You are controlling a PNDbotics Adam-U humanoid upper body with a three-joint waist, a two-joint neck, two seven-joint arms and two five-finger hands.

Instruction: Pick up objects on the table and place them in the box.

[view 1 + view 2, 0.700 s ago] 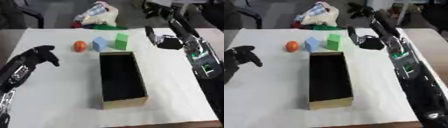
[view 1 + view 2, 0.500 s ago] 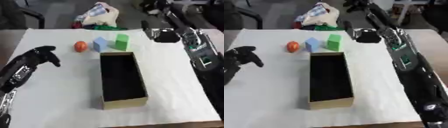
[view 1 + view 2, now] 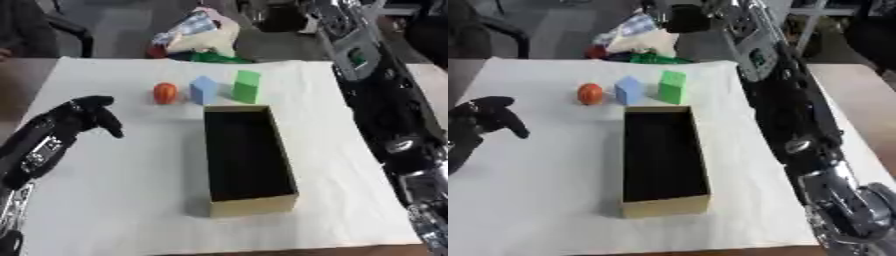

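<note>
A: What fills the scene, biggest first?

B: The white-covered table (image 3: 131,200), then the long open box (image 3: 248,160) lying with its long axis running away from the robot, empty as far as its dark inside shows. The right arm (image 3: 385,115) stretches up the right side, and the right hand (image 3: 686,17) is raised beyond the table's far edge, too dark to tell whether its fingers are open or curled.

A: And the left hand?

B: The left hand (image 3: 87,114) hovers over the table's left part, fingers mostly open, holding nothing.

A: Where are the things to pick?

B: In a row just past the box's far end: the green block (image 3: 247,86), the blue block (image 3: 203,90) and the orange ball (image 3: 164,93), close beside each other.

A: Which hand is better placed?

B: I'd judge the left. The ball lies ahead of it and to its right, nearest of the three, while the right hand is high and beyond the row.
</note>
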